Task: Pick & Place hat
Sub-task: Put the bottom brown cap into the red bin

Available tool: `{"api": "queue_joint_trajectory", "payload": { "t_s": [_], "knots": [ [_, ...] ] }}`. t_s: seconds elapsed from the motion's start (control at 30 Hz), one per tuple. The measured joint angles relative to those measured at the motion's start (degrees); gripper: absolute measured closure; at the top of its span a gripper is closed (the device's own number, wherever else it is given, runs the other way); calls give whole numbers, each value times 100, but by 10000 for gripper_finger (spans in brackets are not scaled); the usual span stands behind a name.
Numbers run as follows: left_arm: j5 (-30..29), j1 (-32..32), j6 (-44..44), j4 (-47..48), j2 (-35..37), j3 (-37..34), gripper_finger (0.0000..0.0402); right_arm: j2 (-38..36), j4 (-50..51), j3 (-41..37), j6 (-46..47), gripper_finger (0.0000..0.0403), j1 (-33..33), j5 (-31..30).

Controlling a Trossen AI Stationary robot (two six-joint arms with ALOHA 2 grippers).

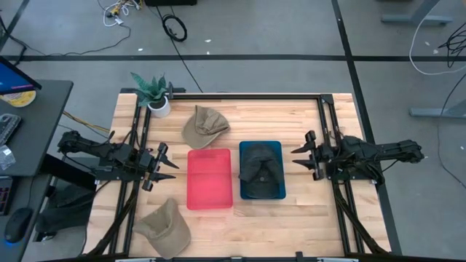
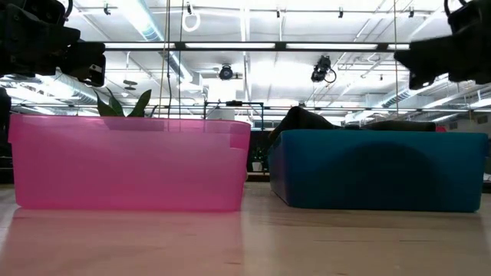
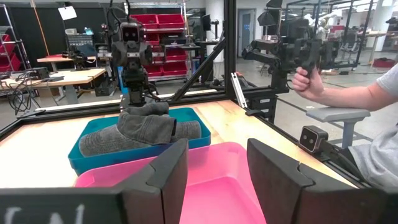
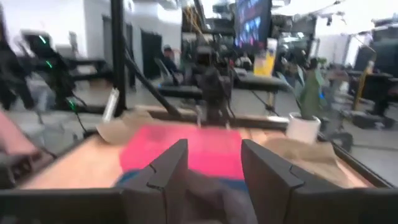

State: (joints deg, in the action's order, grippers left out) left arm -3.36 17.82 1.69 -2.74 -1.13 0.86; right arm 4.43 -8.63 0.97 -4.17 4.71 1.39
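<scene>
1. Though the low view shows only its top edge, a dark hat fills the blue bin.
2. The pink bin beside it seems to hold nothing.
3. One tan hat lies behind the bins, near a potted plant; another tan hat sits at the front edge, partly cut off.
4. The left gripper and right gripper wait partly open, holding nothing.
</scene>
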Motion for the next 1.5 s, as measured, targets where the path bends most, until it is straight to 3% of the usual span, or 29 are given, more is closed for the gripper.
{"api": "queue_joint_trajectory", "payload": {
  "t_s": [0.3, 1.5],
  "knots": [
    [0, -1, 0, 0, 0, 0, 232, 35, 678, 0, -144, 247, -4, -983],
    [0, -2, -6, 0, 2, 0, 232, 85, 655, 2, -87, 247, -4, -975]
  ]
}}
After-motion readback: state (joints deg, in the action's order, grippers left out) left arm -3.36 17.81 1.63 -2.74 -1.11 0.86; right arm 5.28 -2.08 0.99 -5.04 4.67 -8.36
